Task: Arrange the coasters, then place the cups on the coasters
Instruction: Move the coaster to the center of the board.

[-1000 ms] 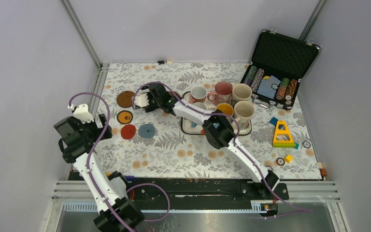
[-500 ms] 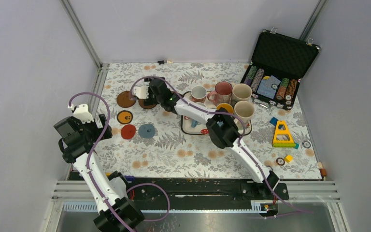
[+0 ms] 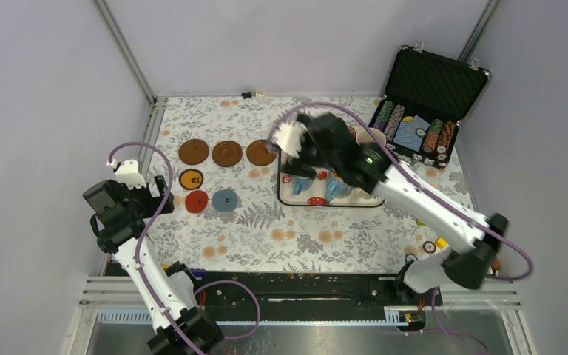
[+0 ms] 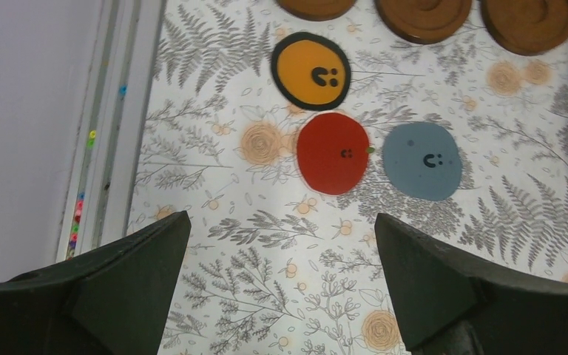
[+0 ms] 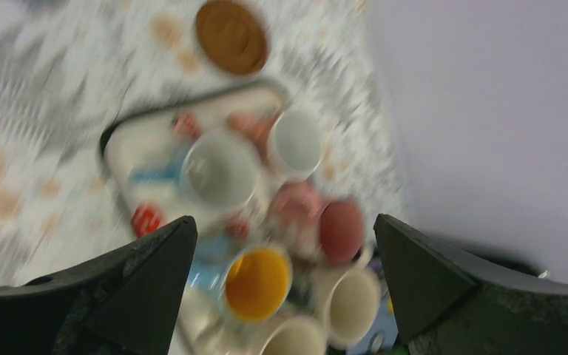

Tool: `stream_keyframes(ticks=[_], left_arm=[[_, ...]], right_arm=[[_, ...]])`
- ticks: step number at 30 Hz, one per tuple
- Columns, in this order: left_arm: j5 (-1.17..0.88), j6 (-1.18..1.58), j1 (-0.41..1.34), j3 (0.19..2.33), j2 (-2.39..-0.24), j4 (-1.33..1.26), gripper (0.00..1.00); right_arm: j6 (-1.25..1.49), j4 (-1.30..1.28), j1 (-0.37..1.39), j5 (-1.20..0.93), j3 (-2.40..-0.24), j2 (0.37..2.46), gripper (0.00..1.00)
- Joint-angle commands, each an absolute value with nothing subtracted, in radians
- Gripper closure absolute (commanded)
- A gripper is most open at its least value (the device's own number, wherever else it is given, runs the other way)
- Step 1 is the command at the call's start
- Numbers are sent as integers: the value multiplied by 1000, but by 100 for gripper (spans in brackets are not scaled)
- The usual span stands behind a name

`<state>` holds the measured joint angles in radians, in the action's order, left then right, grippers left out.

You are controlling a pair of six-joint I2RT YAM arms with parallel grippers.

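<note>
Three dark brown coasters [image 3: 227, 153] lie in a row at the back left. In front of them lie the black coaster with an orange centre [image 4: 311, 70], the red one [image 4: 333, 153] and the grey-blue one [image 4: 421, 160]. My left gripper [image 4: 281, 216] hangs open above bare cloth just to the left of these. My right gripper [image 5: 281, 218] is open and empty, high over the cups on the tray [image 3: 296, 198]. Blurred below it are the yellow-inside cup [image 5: 257, 283], a pink cup [image 5: 342, 231], a cream cup [image 5: 351, 305] and two white ones [image 5: 220, 171]. In the top view the arm hides most cups.
An open black case of poker chips [image 3: 425, 111] stands at the back right. A yellow toy block [image 3: 434, 205] and small loose pieces [image 3: 430, 247] lie to the right of the tray. The enclosure's left rail [image 4: 111, 148] runs beside my left gripper.
My right arm has swung right from the brown coasters to above the tray, leaving three brown coasters uncovered in a row. The left arm has not moved.
</note>
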<state>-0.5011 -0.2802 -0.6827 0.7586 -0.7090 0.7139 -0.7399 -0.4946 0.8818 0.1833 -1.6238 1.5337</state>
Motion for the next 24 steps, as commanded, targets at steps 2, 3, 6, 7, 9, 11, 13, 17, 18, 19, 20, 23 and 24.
stream_keyframes(ticks=[2, 3, 6, 7, 9, 11, 13, 17, 18, 19, 20, 23, 24], left_arm=[[-658, -385, -651, 808, -680, 766, 1], [-627, -392, -594, 815, -681, 768, 1], [-427, -416, -384, 822, -701, 765, 1], [-340, -420, -306, 816, -718, 757, 1], [-202, -431, -171, 804, -767, 744, 1], [-146, -444, -82, 800, -845, 741, 1], [-114, -447, -16, 812, -943, 736, 1], [28, -433, 127, 836, -1130, 683, 1], [52, -437, 154, 838, -1161, 665, 1], [65, -446, 178, 843, -1193, 649, 1], [74, -453, 197, 849, -1225, 634, 1], [43, -468, 229, 879, -1316, 618, 1], [28, -474, 237, 891, -1350, 618, 1]], right_arm=[[-669, -753, 888, 116, -1239, 1203, 2], [-668, -769, 888, 106, -1182, 1124, 2], [-686, -764, 888, 66, -1013, 837, 2], [-692, -755, 887, 35, -962, 749, 2], [-681, -741, 888, -50, -855, 611, 2], [-650, -750, 848, -138, -802, 533, 2], [-620, -717, 803, -159, -730, 493, 2], [-576, -594, 799, -89, -595, 500, 2], [-564, -571, 799, -64, -580, 516, 2], [-559, -559, 799, -44, -576, 535, 2], [-557, -554, 799, -24, -578, 553, 2], [-553, -523, 799, 25, -578, 588, 2], [-551, -512, 799, 37, -576, 593, 2]])
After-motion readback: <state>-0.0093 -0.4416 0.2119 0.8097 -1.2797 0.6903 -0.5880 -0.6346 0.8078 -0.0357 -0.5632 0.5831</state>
